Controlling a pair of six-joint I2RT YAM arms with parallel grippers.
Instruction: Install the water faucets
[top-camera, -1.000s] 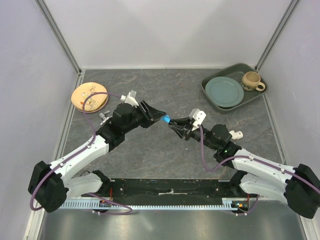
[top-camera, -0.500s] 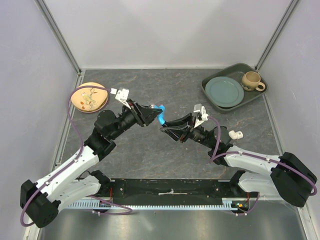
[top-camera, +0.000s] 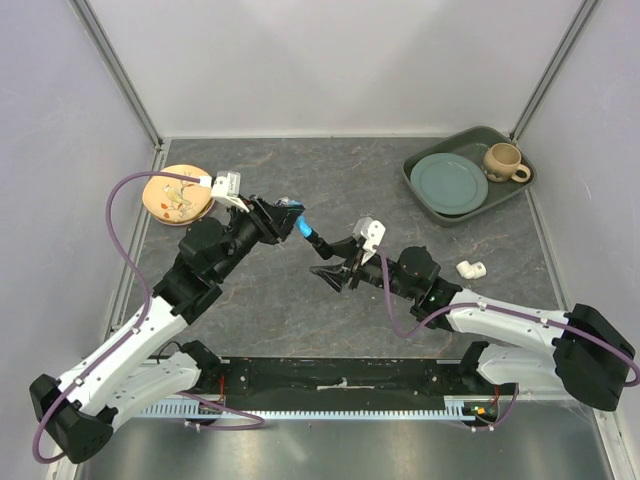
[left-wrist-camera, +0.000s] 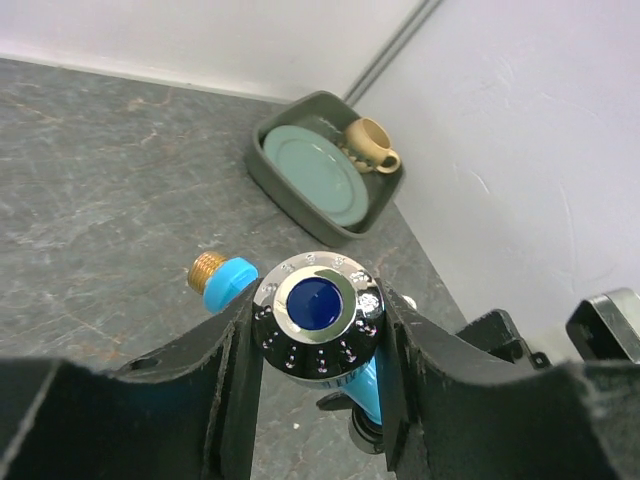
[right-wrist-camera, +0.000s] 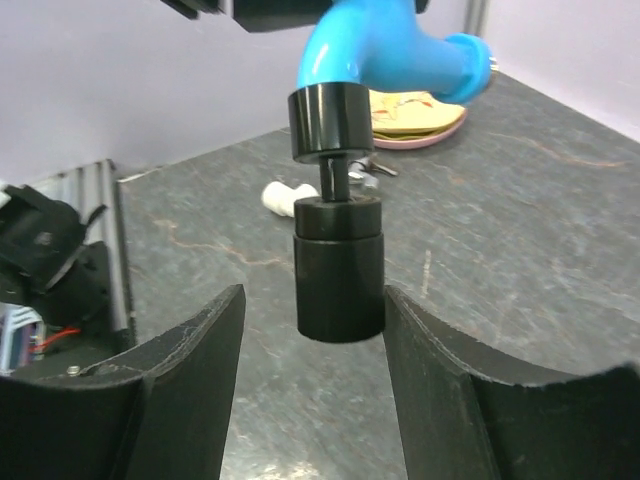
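Observation:
A bright blue faucet (top-camera: 301, 226) hangs above the table in my left gripper (top-camera: 290, 212). In the left wrist view my left gripper (left-wrist-camera: 315, 320) is shut on its round chrome knob (left-wrist-camera: 315, 312), and the brass threaded tip (left-wrist-camera: 207, 270) points left. The faucet's black end piece (right-wrist-camera: 340, 272) hangs between the fingers of my right gripper (right-wrist-camera: 312, 300), which is open; the right finger is close to it and the left finger stands apart. In the top view my right gripper (top-camera: 328, 260) is just below and right of the faucet. The green faucet is out of view.
A white elbow pipe piece (top-camera: 470, 268) lies behind the right arm. A green tray (top-camera: 418, 186) with a plate (top-camera: 448, 183) and a mug (top-camera: 503, 161) stands at the back right. An orange plate (top-camera: 175, 193) is at the back left. A small white piece (right-wrist-camera: 280, 197) lies near it.
Both grippers have moved left, the left one also a little back, with the blue faucet between them. The left wrist has turned, and the right gripper now sits open around the black end piece.

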